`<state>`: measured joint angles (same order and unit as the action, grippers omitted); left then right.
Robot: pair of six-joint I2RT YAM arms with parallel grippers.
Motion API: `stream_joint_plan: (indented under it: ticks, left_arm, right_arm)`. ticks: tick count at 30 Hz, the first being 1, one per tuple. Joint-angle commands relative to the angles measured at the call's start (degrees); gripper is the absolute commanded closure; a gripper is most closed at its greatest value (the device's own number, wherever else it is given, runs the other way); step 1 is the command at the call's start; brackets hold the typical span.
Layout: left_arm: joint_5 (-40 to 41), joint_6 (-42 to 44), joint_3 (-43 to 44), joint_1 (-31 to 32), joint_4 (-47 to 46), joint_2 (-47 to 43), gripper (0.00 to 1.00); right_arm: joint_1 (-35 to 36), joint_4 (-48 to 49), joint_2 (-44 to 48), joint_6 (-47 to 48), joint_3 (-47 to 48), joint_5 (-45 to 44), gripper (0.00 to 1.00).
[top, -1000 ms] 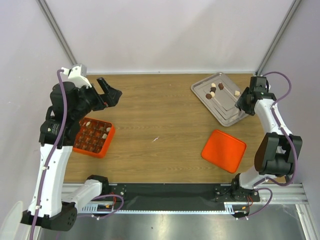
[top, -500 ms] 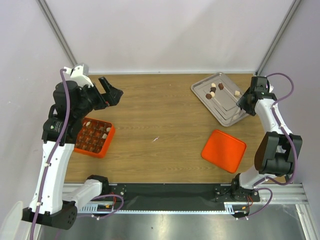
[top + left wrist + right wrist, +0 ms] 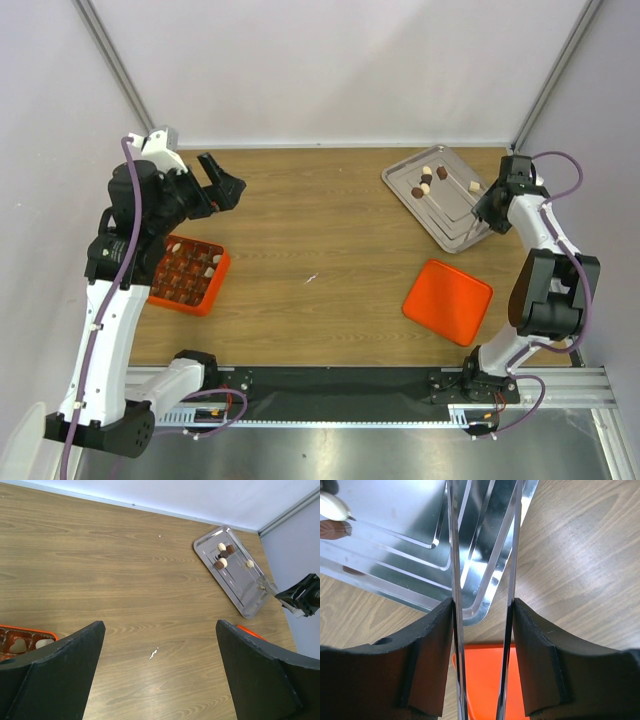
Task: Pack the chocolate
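Several chocolate pieces (image 3: pixel 425 181), brown and cream-white, lie on a metal tray (image 3: pixel 455 225) at the back right. One cream piece (image 3: pixel 474 186) lies apart from them. My right gripper (image 3: pixel 494 201) is at the tray's right edge, shut on thin metal tongs (image 3: pixel 454 555) whose two blades stay apart and reach over the tray (image 3: pixel 395 510). The orange gridded box (image 3: pixel 186 276) at the left holds several pieces. My left gripper (image 3: pixel 221 186) is open and empty, high above the table beyond the box.
A flat orange lid (image 3: pixel 447 301) lies on the table in front of the tray, below my right gripper (image 3: pixel 482 630) in its wrist view. The left wrist view shows the tray (image 3: pixel 240 587), the pieces (image 3: pixel 223 556), the box corner (image 3: pixel 25 636) and a small white mark (image 3: pixel 153 653).
My left gripper has barely moved. My right gripper has stayed at the tray's edge with the tongs.
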<state>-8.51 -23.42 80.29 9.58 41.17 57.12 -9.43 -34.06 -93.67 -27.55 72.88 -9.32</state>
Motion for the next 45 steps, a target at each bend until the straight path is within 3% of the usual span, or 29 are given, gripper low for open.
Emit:
stream_joint_plan:
  ticks: [1,6,13,18,22,29,30,33,37,45]
  left_arm:
    - [0.87,0.92,0.04,-0.36,-2.14,0.27,0.00]
    - [1.48,1.18,0.30,-0.36,-2.23,0.53,0.00]
    - [1.22,0.74,1.01,-0.36,-2.14,0.88,0.00]
    - [0.96,0.39,2.76,-0.36,-1.44,0.71,0.00]
    - [2.09,0.30,5.48,-0.36,-0.13,0.36,0.00]
    - [5.96,1.36,10.93,-0.36,4.09,-0.61,0.00]
    - [6.05,1.36,10.94,-0.36,4.62,-0.87,0.00]
    - [7.72,1.71,11.98,-0.44,6.02,-0.97,0.00]
    - [7.28,1.54,16.21,-0.44,7.35,-0.17,0.00]
    - [10.18,0.74,16.21,-0.44,6.82,0.00,0.00]
  right_arm:
    - [-0.24,2.60,-1.16,-1.28,0.77,0.79,0.47]
    - [-0.24,3.04,-2.48,-1.19,1.21,0.97,0.51]
    - [-0.15,2.43,-1.88,-0.31,1.56,1.85,0.73]
    - [1.95,0.14,1.90,1.53,2.88,4.48,0.82]
    - [9.24,-1.00,5.42,2.15,5.86,6.06,0.82]
    - [35.24,7.58,4.91,-0.75,11.49,6.95,0.80]
    - [41.01,8.83,2.64,-0.66,12.28,6.86,0.80]
    - [49.47,13.22,-2.28,0.13,15.70,8.00,0.80]
    - [56.79,20.96,-10.70,0.74,19.39,15.53,0.79]
    - [68.14,17.63,-26.38,7.17,35.91,18.20,0.78]
